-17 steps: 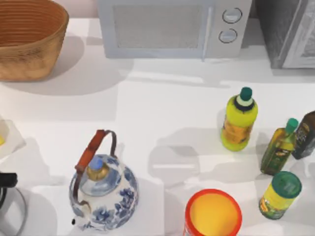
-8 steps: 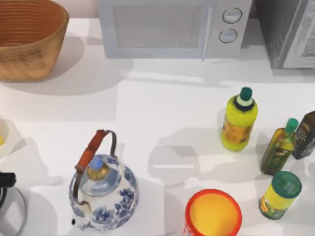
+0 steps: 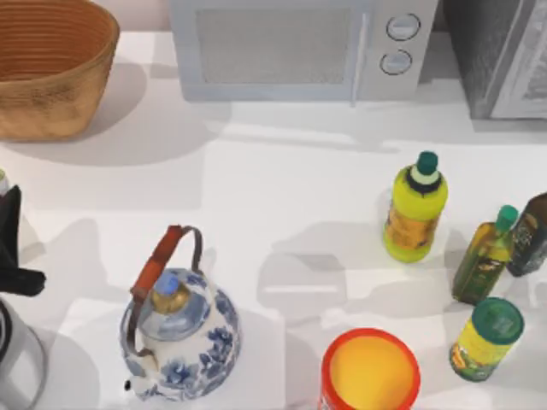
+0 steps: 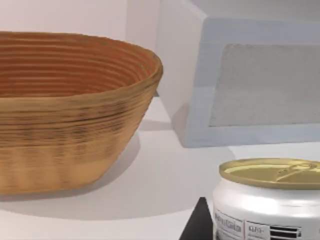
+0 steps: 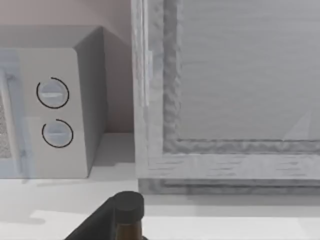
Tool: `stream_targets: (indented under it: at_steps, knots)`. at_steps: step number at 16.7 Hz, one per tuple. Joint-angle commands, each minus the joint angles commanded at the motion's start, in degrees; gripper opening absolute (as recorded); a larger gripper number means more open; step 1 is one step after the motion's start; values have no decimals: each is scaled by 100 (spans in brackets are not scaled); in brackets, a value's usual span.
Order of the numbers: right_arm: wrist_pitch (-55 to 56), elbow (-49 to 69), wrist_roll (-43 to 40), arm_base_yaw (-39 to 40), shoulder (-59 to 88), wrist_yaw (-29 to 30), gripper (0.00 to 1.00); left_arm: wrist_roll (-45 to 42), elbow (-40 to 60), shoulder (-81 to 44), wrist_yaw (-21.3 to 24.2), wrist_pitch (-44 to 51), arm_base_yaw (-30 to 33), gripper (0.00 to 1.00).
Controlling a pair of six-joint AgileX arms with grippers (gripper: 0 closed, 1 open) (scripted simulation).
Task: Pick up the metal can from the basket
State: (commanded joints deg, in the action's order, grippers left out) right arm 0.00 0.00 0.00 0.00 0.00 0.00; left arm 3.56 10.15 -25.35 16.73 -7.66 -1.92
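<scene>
Metal can [image 4: 270,200] sits close against the left gripper [image 3: 15,248], upright, out of the basket [image 4: 65,110], which stands beyond it by the microwave [image 4: 250,80]. Can't tell if the fingers grip it. Top view: left gripper now higher up the table's left edge than a second ago; teapot [image 3: 179,329], bottles, orange tub [image 3: 369,371] unchanged.

Metal can [image 4: 267,200]: small label print, barcode; nothing legible.
</scene>
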Motion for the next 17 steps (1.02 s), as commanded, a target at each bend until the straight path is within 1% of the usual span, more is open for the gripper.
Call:
stream_targets:
  at_steps: [2, 5, 11, 14, 17]
  knots:
    - [0, 0, 0, 0, 0, 0, 100, 89, 337, -1099, 705, -392, 33, 0]
    - [0, 0, 0, 0, 0, 0, 100, 167, 942, -2936, 1884, -1129, 169, 0]
    - [0, 0, 0, 0, 0, 0, 100, 49, 2537, -6562, 4241, -3100, 584, 0]
    - [0, 0, 0, 0, 0, 0, 100, -127, 3375, -8135, 5197, -4203, 723, 0]
    - [0, 0, 0, 0, 0, 0, 100, -343, 4091, -9517, 5914, -5244, 830, 0]
